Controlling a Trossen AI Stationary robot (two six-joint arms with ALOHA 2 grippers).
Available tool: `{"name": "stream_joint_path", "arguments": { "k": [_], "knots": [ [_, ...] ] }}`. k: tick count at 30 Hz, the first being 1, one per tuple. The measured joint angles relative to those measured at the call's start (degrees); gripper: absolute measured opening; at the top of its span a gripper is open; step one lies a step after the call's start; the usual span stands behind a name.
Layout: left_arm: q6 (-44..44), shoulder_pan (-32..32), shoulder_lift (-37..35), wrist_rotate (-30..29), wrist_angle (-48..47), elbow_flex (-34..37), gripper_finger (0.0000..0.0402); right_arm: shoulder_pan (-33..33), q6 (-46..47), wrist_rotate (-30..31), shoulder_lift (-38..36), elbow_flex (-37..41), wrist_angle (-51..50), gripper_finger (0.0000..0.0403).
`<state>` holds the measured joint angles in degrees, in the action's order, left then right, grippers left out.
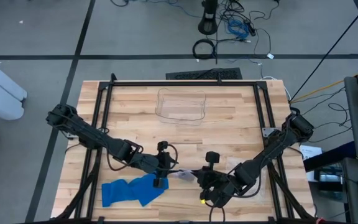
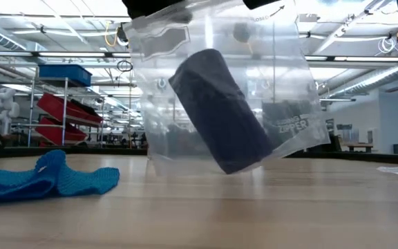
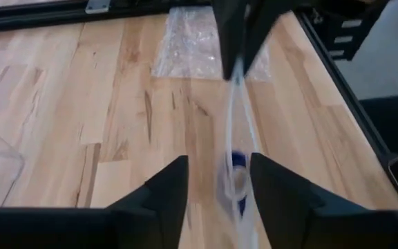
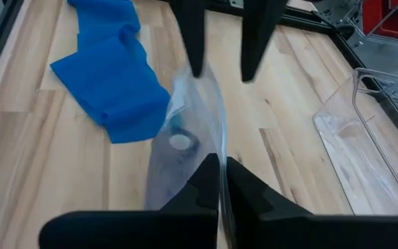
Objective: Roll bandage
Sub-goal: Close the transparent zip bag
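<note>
Setting: a pale wooden table (image 1: 185, 127) with a black metal frame around its edges, seen from straight above, with two dark robot arms reaching in from the left and right sides toward the near edge.

Plastic bag: a clear zip bag (image 2: 220, 104) hangs in the air between the two grippers, above the near middle of the table. From table height it fills the centre of the view, tilted, its lower corner close to the wood.

Bandage roll: a dark rolled bandage (image 2: 221, 111) sits inside the bag, lying at a slant against the clear plastic.

Right gripper: the right gripper (image 4: 221, 181) has its two dark fingers pressed together on one edge of the bag, pinching the plastic between them.

Left gripper: the left gripper (image 3: 218, 185) has its fingers spread apart on either side of the bag's opposite edge. The plastic runs through the gap between them; whether either finger touches it cannot be told.

Blue cloth: a crumpled bright blue cloth (image 1: 131, 190) lies flat on the table near the front edge, on the left arm's side, just beside the hanging bag.

Clear tray: a transparent plastic tray (image 1: 181, 104) rests on the table toward the far edge, well apart from both grippers.

Second bag: another clear plastic sheet or bag (image 3: 202, 50) lies flat on the wood on the right arm's side, near the frame.
</note>
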<state>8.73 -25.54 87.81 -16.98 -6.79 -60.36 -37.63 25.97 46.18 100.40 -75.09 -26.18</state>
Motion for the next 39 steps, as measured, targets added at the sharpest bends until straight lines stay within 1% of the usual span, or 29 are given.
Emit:
{"name": "stream_joint_path", "arguments": {
  "k": [3, 5, 9, 13, 17, 19, 24, 28, 33, 39],
  "knots": [
    [0.5, -0.8, -1.4, 0.0, -2.1, 0.0, 0.0178, 0.0, 0.4, 0.3, 0.0, 0.0, -0.6, 0.0],
    [1.7, -1.4, -2.5, -1.1, -4.3, 0.0, 0.0182, 0.0, 0.4, 0.4, 0.0, 0.0, -0.6, 0.0],
    [4.3, -2.5, -4.0, -5.4, -8.4, 0.0, 0.0183, 0.0, 0.5, 0.8, 0.0, 0.0, -0.6, 0.0],
    [5.8, -2.8, -3.8, -6.8, -13.5, 0.0, 0.0183, 0.0, 0.5, 0.9, 0.0, 0.0, -0.5, 0.0],
    [8.3, -2.7, -3.8, -8.7, -17.3, 0.0, 0.0183, -0.8, 0.3, 3.2, 0.0, 0.0, -0.3, 0.0],
    [8.8, -2.7, -3.8, -9.8, -18.0, 0.0, 0.0183, -1.2, 0.2, 3.3, -0.4, 0.0, -0.4, 0.0],
    [7.2, -2.7, -3.8, -9.9, -17.2, 0.0, 0.0182, -1.6, 0.2, 3.4, -1.5, 0.0, -0.1, 0.0],
    [4.1, -2.7, -3.8, -9.9, -14.0, 0.0, 0.0167, -1.9, 0.3, 3.1, -1.5, 0.0, -0.4, 0.0],
    [2.4, -2.7, -3.8, -7.7, -11.7, 0.0, 0.0143, -1.9, 0.3, 3.2, -1.5, 0.0, -0.4, 0.0],
    [2.4, -2.7, -3.8, -7.0, -12.8, 0.0, 0.009, -1.9, 0.2, 3.2, -1.6, 0.0, -0.4, 0.0]
  ]
}}
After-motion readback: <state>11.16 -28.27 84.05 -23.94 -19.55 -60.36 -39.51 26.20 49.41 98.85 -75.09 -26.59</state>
